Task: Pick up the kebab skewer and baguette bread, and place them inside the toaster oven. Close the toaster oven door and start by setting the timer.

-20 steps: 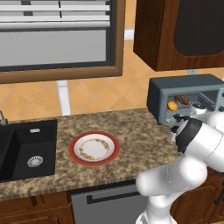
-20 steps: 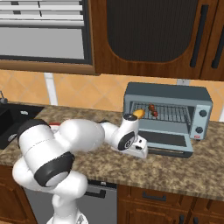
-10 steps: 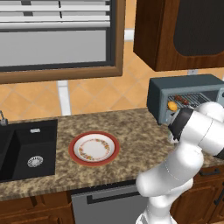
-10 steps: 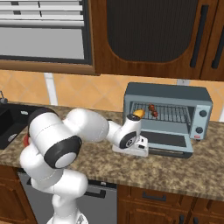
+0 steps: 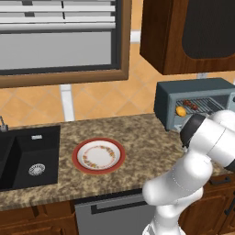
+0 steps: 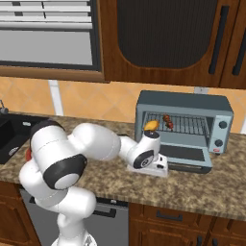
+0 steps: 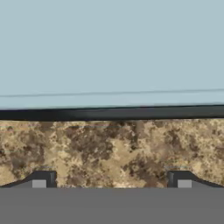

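Nearest, at the bottom of the hand view: gripper [image 7: 111, 183], its two dark tips set wide apart with nothing between them, hovering low over the speckled brown counter [image 7: 109, 148].

Just beyond the tips: a band of counter, a dark gap, then the blue-grey oven door [image 7: 109, 48] across the upper half of that view.

Right base view, centre: the gripper [image 6: 156, 168] low on the counter [image 6: 192, 190], just left of the door [image 6: 188, 156], which lies folded down and open at centre right.

Oven [image 6: 185, 127], centre right: boxy, blue-grey, two knobs on its right panel. On the wire rack inside: bread [image 6: 151, 125] at the left end; skewer [image 6: 168, 121] a little right of it, the two apart.

Left base view: oven [image 5: 165, 105] at right, bread [image 5: 181, 111] and skewer [image 5: 192, 105] inside.

Plate [image 5: 98, 155], red-rimmed, centre left on the counter [image 5: 147, 142]. Black sink [image 5: 27, 156] at far left.

Far: window with blinds [image 5: 59, 36] upper left; dark wooden cabinet [image 5: 183, 32] upper right.
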You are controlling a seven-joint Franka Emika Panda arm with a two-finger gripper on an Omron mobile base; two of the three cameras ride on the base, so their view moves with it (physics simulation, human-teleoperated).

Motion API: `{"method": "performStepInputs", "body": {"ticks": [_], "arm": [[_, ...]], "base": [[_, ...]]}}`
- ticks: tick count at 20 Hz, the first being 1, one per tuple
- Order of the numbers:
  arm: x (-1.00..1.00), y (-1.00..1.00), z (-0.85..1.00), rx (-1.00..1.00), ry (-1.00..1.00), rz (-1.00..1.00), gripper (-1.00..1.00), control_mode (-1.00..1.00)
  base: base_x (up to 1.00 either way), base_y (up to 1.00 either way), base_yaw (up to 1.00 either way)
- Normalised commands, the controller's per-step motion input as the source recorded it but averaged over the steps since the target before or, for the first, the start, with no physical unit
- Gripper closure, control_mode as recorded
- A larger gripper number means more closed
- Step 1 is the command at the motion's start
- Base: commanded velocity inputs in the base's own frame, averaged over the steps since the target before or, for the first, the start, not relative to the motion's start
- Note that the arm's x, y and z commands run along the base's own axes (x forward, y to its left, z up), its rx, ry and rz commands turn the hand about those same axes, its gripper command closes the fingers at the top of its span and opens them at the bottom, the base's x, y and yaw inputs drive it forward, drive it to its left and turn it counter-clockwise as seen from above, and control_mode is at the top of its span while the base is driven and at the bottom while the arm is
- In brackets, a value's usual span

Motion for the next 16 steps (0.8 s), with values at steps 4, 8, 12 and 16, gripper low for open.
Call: {"method": "performStepInputs", "body": {"ticks": [4,8,12,16], "arm": [[0.26,0.01,-0.09,0.00,-0.10,-0.02,-1.00,-1.00],[0.36,0.00,-0.09,0.00,-0.12,0.00,-1.00,-1.00],[0.11,0.00,-0.13,0.00,-0.10,0.00,-1.00,-1.00],[0.35,0.00,0.00,0.00,-0.11,0.00,-1.00,-1.00]], "base": [[0.00,0.00,0.00],[0.00,0.00,0.00],[0.00,0.00,0.00],[0.00,0.00,0.00]]}}
